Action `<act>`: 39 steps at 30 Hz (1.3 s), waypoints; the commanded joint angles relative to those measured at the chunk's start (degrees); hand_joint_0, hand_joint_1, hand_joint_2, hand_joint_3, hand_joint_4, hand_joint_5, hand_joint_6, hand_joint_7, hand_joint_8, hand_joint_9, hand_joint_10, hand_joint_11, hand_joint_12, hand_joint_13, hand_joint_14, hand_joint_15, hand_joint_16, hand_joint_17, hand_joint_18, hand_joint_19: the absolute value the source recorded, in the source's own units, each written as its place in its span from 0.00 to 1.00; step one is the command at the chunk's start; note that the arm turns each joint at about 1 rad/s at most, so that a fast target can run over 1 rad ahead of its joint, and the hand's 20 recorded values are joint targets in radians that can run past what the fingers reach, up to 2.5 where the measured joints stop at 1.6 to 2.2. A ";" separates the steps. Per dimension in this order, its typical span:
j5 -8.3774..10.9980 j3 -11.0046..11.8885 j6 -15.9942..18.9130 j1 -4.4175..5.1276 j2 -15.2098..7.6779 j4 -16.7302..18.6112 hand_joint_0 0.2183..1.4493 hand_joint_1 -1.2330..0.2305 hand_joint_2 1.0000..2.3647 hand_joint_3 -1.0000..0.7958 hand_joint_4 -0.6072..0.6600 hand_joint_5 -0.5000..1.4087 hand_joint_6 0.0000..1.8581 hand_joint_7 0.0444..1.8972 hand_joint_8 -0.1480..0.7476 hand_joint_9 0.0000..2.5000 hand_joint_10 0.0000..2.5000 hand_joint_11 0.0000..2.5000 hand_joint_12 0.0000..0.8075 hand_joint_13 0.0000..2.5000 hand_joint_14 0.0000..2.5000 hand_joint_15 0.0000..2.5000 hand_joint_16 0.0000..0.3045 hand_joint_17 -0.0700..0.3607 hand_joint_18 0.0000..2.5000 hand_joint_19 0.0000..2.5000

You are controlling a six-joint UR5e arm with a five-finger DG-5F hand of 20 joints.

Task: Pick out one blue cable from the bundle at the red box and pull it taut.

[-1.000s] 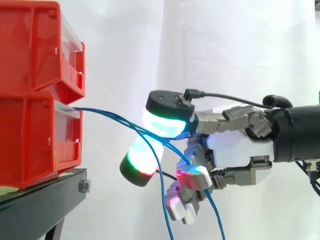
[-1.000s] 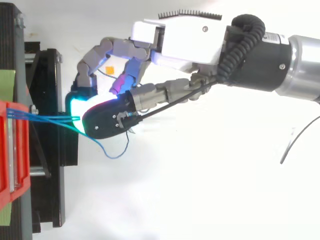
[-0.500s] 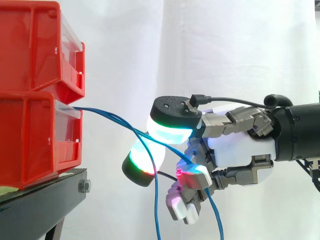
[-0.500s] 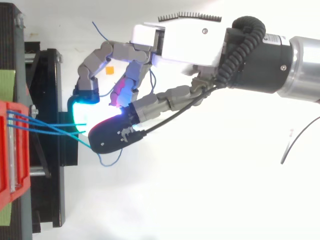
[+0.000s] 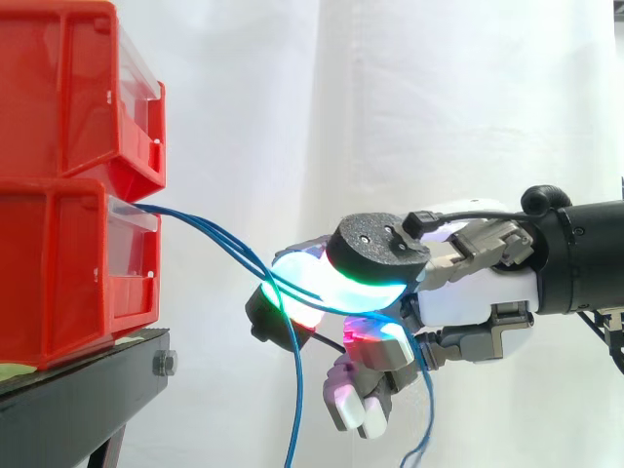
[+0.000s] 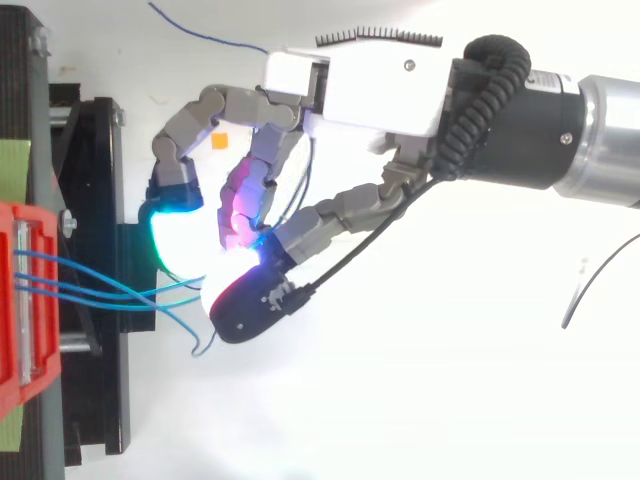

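Observation:
Several thin blue cables [image 5: 210,234] come out of the lower red bin [image 5: 58,273] and slope down to the right into my hand [image 5: 468,297]. The hand's fingers are curled. The thumb pad [image 5: 375,255], black-backed and glowing green, stands off to the side of a finger pad [image 5: 292,297]. I cannot tell whether any strand is pinched. In the top view the cables [image 6: 100,290] fan from the bin [image 6: 12,330] and converge under the thumb pad [image 6: 250,300]. Loose ends hang below the hand [image 6: 360,90].
An upper red bin [image 5: 68,88] sits stacked on the lower one. Both rest on a black stand [image 5: 78,400] at the left. A white curtain hangs behind. A stray blue cable end [image 6: 200,35] lies beyond the fingers in the top view.
The thumb has swung back and sideways, away from the finger pad. The pads were together before. The cable strands now sag lower and spread wider at the bin.

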 commanded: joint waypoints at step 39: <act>-0.17 -0.01 0.74 0.51 0.00 0.34 0.30 0.32 0.01 0.35 0.46 0.22 0.48 0.47 0.43 0.55 0.01 0.39 0.42 0.41 0.01 0.27 0.14 0.39 0.34 0.28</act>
